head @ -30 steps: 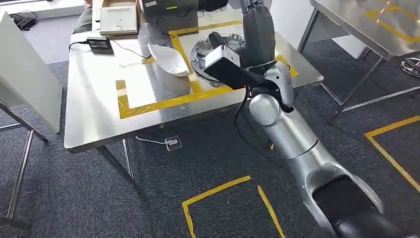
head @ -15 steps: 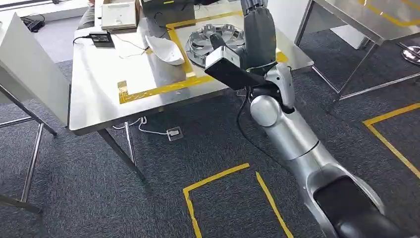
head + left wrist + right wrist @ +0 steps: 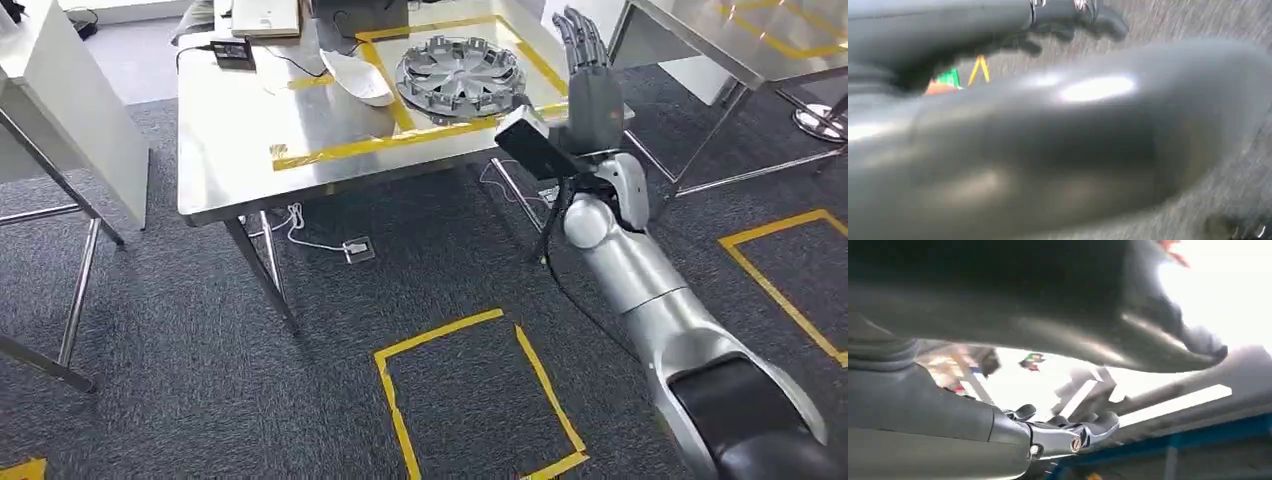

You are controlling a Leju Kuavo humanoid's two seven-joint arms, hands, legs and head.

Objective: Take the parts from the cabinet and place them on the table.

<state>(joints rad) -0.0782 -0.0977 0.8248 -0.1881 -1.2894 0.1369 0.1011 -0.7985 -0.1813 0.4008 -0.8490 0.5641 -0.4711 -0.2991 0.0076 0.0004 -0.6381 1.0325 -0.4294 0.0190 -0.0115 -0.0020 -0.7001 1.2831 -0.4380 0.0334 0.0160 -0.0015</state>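
Right robot hand (image 3: pixel 590 75) is raised upright just right of the table's (image 3: pixel 230 170) near right corner, fingers straight and apart, released, holding nothing. Right wrist view agrees: dark fingers (image 3: pixel 1088 422) extended with nothing between them and the thick thumb (image 3: pixel 1148 335). Silver right arm (image 3: pixel 650 300) runs in from the lower right, over the dark carpet. The part, a silver wheel cover (image 3: pixel 460 75), lies flat on the table at the far right, inside the yellow tape rectangle (image 3: pixel 400 140), just left of the raised hand and apart from it. A white curved shell piece (image 3: pixel 357 77) lies just left of the wheel cover, across the tape line. A small black device (image 3: pixel 235 52) with a cable sits at the far left of the table. Left robot hand (image 3: pixel 1073 20) is blurred in the left wrist view, over the carpet; fingers are extended, the hand is open. Yellow tape outlines (image 3: pixel 470 390) mark the floor near the robot.
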